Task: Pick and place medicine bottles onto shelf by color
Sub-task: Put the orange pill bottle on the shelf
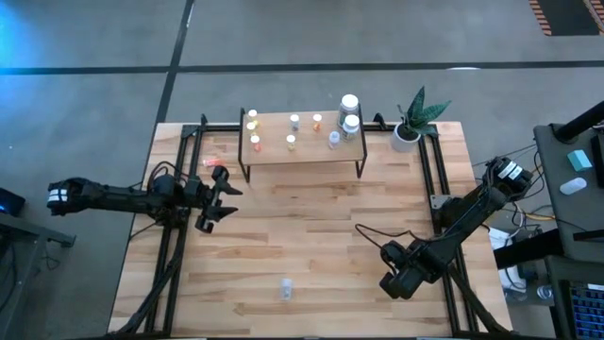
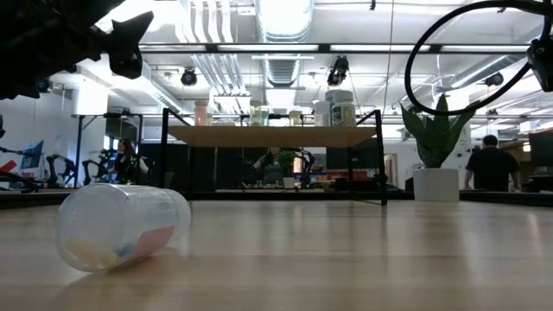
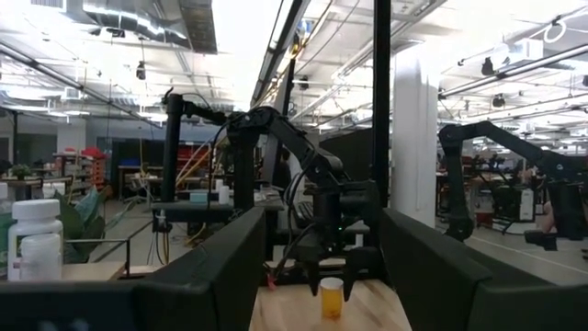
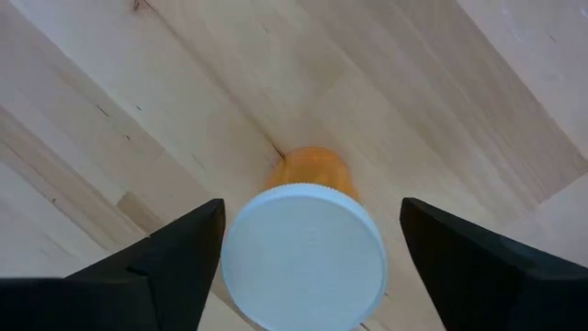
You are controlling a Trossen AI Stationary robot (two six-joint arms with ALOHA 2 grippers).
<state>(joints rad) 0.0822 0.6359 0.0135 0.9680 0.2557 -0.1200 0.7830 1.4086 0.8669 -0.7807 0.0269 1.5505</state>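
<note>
Seven small bottles (image 1: pixel 294 121) and two larger white-capped bottles (image 1: pixel 349 102) stand on one shelf (image 1: pixel 311 151), one clear vial (image 1: pixel 285 288) and one orange bottle (image 4: pixel 308 170) are on one table (image 1: pixel 311 217), plus one potted plant (image 1: pixel 408 127).

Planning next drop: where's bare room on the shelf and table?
Shelf: free strip along its front edge and a gap left of the two big bottles; crowded at its left end and right rear. Table: bare middle between both grippers, down to the clear vial.
</note>
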